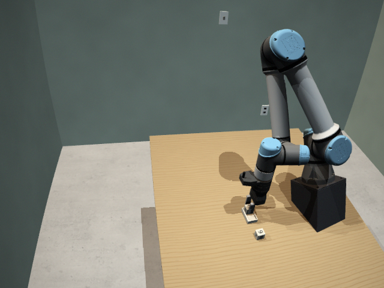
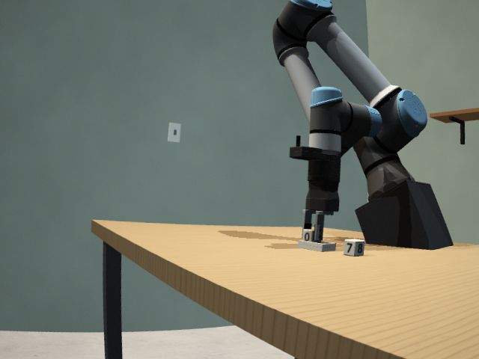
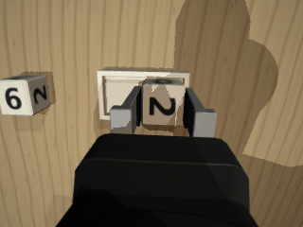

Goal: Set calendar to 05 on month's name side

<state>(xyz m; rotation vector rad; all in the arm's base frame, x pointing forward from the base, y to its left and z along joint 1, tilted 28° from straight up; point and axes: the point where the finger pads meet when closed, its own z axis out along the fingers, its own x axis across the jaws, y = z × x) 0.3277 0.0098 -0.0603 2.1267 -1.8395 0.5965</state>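
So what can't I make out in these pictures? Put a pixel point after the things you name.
- The underside of the cube in the tray (image 1: 247,208) (image 2: 307,236) (image 3: 163,106), and whether it touches the floor: the tray's wall (image 1: 251,221) (image 2: 315,246) (image 3: 100,95) hides this in the exterior view.
- The month's name: readable in no view; too small or facing away.
- The loose cube's (image 1: 260,234) (image 2: 353,247) (image 3: 16,96) bottom digit: face-down in all views.
- The arm's top (image 2: 311,3): cut off by the exterior view's upper edge.

Two numbered cubes (image 1: 259,234) (image 2: 353,247) (image 3: 163,105), one tray (image 1: 251,220) (image 2: 316,246) (image 3: 100,95), one table (image 1: 198,248) (image 2: 270,262) (image 3: 71,165), one arm (image 1: 278,105) (image 2: 352,57), one two-finger gripper (image 1: 249,204) (image 2: 312,235) (image 3: 162,99).
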